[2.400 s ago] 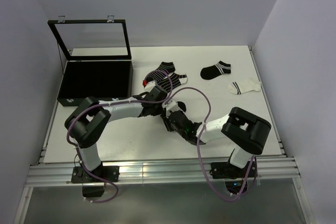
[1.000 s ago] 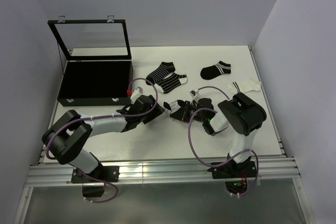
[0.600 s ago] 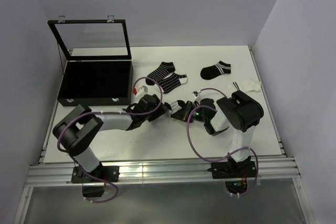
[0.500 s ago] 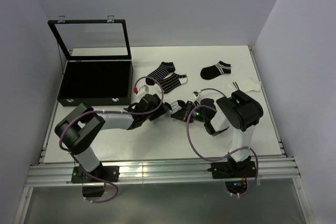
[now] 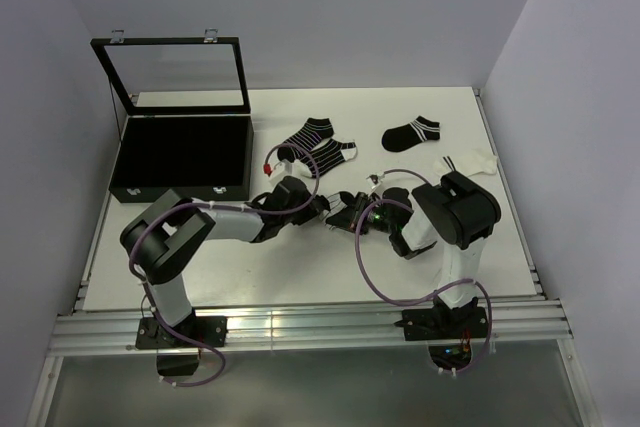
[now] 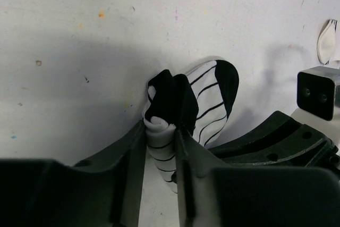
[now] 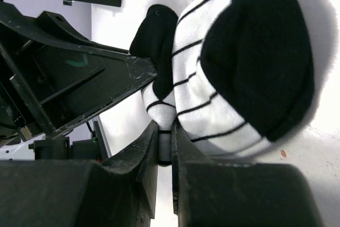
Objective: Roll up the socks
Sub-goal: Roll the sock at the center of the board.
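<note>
A white sock with black stripes and black toe (image 5: 345, 211) lies partly rolled at the table's middle, between both grippers. In the left wrist view my left gripper (image 6: 160, 131) is closing on its rolled white end (image 6: 161, 142). In the right wrist view my right gripper (image 7: 164, 134) is shut on the same sock (image 7: 234, 78) at its thin rolled edge. Two black socks with white stripes (image 5: 318, 145) lie flat behind. Another black sock (image 5: 410, 133) and a white sock (image 5: 464, 163) lie at the back right.
An open black case (image 5: 180, 152) with a raised glass lid (image 5: 178, 75) stands at the back left. The right wall runs close along the table's right edge (image 5: 512, 197). Cables loop over both arms.
Both arms came up from the table's front to the middle. The left gripper has moved right and is closing on the rolled sock, meeting the right gripper there.
</note>
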`<state>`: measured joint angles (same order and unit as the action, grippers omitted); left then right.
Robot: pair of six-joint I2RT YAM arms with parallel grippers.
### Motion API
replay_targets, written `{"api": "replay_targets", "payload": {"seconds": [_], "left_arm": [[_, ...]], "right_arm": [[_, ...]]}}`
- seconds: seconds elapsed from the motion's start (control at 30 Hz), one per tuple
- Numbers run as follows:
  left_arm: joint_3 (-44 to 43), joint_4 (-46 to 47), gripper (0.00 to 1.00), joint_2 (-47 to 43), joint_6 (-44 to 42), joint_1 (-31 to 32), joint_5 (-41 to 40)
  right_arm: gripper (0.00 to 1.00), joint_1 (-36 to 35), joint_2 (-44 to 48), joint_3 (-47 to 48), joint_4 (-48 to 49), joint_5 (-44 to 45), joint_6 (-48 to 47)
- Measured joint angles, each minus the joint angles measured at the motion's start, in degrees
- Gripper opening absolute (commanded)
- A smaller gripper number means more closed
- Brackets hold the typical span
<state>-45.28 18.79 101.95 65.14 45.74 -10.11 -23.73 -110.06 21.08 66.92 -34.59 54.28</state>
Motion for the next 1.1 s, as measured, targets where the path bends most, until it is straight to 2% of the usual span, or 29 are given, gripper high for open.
{"api": "replay_targets", "payload": {"seconds": [0.1, 0.2, 0.43, 0.6, 0.73, 0.9, 1.1], "left_arm": [[-1.2, -0.5, 0.11, 0.7, -0.2, 0.2, -0.1], [-2.4, -1.5, 0.0, 1.0, -0.7, 0.5, -0.2], [-6.3, -6.9, 0.0, 1.9, -2.0, 1.5, -1.3], [-9.0, -11.8, 0.0, 2.3, -3.2, 1.9, -2.3], [-10.9, -15.2, 0.0, 2.5, -4.0, 2.1, -3.1], [-13.1, -19.9, 0.0, 2.6, -4.5, 2.2, -3.5], [-14.6, -23.6, 0.0, 2.6, -4.7, 2.2, -3.8]], "right_arm": [[0.21, 0.0, 0.3, 0.0, -0.3, 0.0, -0.1], [0.27, 0.0, 1.6, 0.0, -2.3, 0.3, -1.1], [0.4, 0.0, 12.0, 0.0, -16.4, 3.3, -7.7], [0.43, -0.5, 25.3, 0.4, -31.9, 10.6, -15.4], [0.42, -3.2, 34.3, 1.1, -40.1, 18.4, -22.0], [0.4, -11.8, 37.9, 3.1, -43.8, 29.0, -29.7], [0.4, -18.7, 35.9, 3.4, -43.4, 36.6, -35.9]]}}
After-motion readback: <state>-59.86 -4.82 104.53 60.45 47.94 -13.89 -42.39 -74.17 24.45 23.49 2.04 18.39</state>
